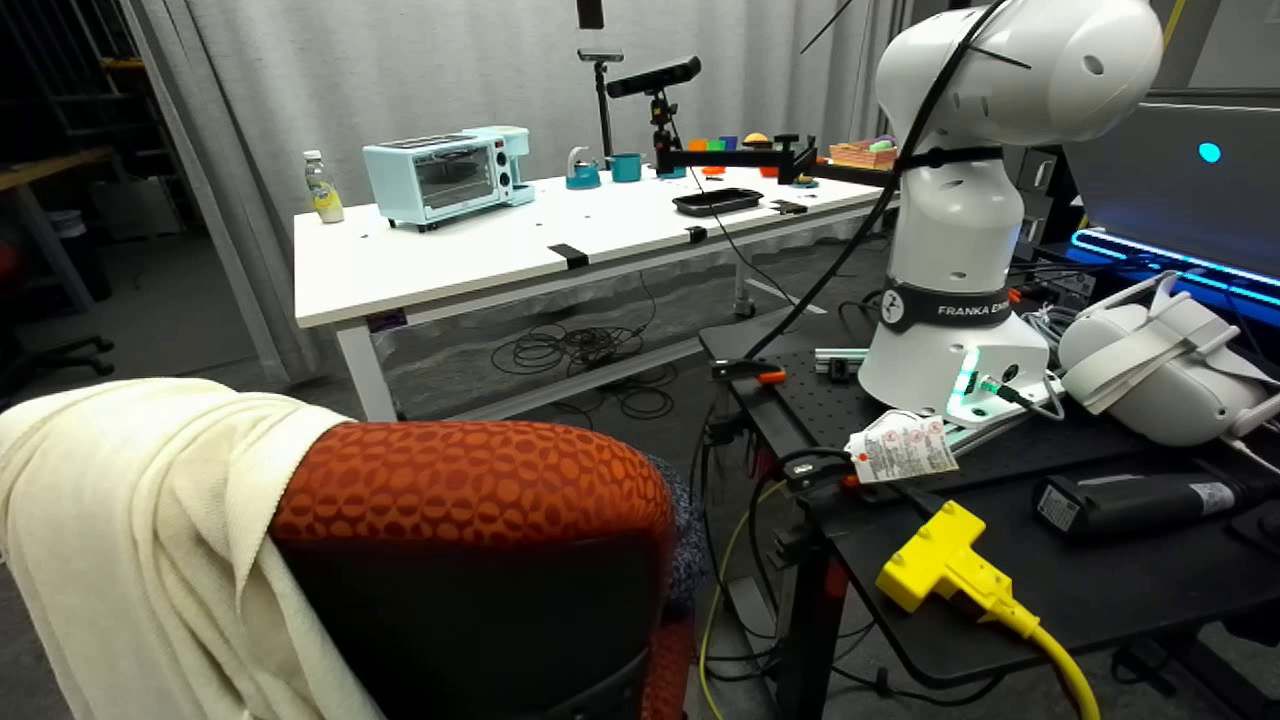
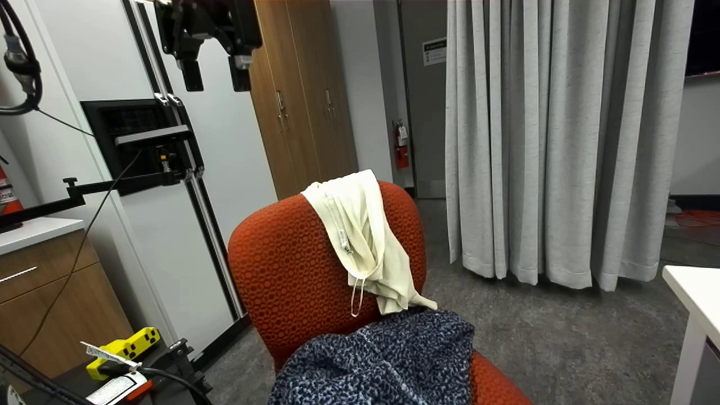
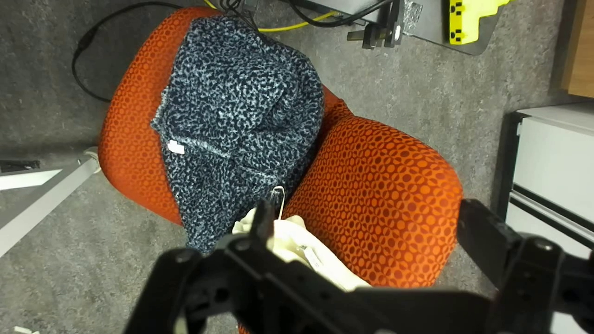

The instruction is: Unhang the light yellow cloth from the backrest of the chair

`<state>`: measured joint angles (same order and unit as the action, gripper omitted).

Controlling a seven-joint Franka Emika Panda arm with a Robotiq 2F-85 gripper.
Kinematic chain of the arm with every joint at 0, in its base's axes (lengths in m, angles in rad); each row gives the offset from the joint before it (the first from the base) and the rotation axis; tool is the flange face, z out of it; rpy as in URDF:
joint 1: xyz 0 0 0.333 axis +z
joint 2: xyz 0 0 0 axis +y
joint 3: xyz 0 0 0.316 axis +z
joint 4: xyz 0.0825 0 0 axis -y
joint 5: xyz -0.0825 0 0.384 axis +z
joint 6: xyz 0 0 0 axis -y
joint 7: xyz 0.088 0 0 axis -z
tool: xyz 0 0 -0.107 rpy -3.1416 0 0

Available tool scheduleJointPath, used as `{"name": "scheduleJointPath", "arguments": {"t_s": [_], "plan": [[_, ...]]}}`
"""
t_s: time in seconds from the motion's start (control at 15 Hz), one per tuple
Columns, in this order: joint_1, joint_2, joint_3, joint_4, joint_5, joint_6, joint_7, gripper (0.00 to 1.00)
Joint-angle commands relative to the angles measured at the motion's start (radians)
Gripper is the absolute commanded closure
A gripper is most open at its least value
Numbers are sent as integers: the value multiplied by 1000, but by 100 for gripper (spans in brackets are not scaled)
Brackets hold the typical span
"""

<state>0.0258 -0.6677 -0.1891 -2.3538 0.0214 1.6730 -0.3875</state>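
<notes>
The cloth [image 2: 360, 225] hangs over the backrest [image 2: 298, 270] of the chair [image 1: 490, 600], which in an exterior view stands beyond the left edge of the black bench [image 1: 1100, 600]. The gripper [image 2: 217, 79] hangs higher than the cloth and apart from it, its fingers [image 3: 482, 236] spread wide. A speckled fabric [image 3: 246, 97] lies on the seat [image 3: 130, 132]. The arm [image 1: 955, 220] rises from the black bench, a splitter [image 1: 945, 560] by the near left corner. On the white bench [image 1: 440, 270] a bottle [image 1: 323, 190] stands at the far left corner, an oven [image 1: 440, 180] near the far edge and a tray [image 1: 718, 202] close to the near edge.
</notes>
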Motion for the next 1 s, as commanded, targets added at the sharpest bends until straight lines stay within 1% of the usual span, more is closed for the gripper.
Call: {"name": "scheduleJointPath", "arguments": {"t_s": [0.0, 0.27, 0.33, 0.4, 0.47, 0.6, 0.73, 0.8, 0.93], "plan": [[-11, -6, 9, -10, -1, 38, 6, 0], [-6, -5, 5, -14, 2, 60, -7, 0], [44, 166, 42, 126, 54, 97, 38, 0], [50, 179, 47, 135, 71, 122, 36, 0], [60, 216, 58, 169, 88, 140, 40, 0], [76, 320, 94, 262, 118, 158, 58, 0], [82, 438, 121, 370, 152, 148, 86, 0], [59, 308, 122, 233, 126, 171, 59, 0], [61, 401, 143, 312, 137, 170, 74, 0]]}}
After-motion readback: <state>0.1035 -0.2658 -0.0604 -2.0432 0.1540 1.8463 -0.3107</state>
